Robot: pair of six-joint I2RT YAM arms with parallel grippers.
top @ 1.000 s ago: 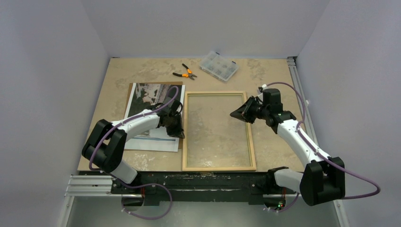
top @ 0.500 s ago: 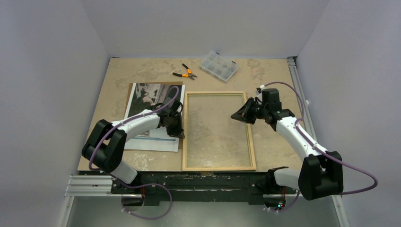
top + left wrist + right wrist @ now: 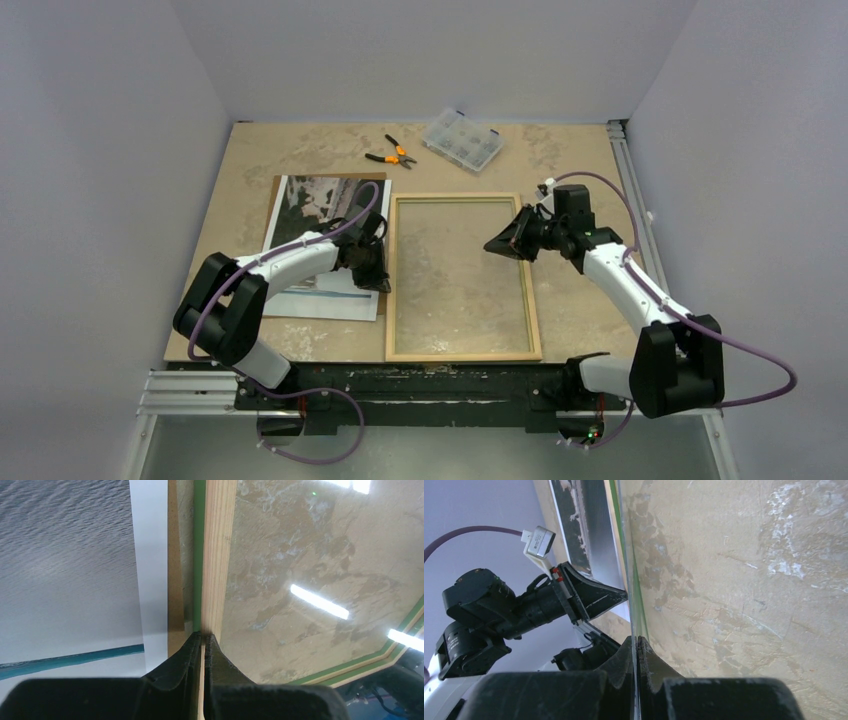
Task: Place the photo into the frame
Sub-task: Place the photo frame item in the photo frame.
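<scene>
Two grips — left tool point(image 3: 202, 636) on frame point(image 3: 463, 355) edge, right tool point(image 3: 636, 640) on pane point(image 3: 450, 290).

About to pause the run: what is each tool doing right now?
Left tool: shut on the frame, on its wooden rail.
Right tool: shut on the pane's thin edge.

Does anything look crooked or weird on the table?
Yes: the photo lies slanted on its brown board, not squared with the frame. Pliers and a parts box sit at the far edge, seemingly unrelated.
</scene>
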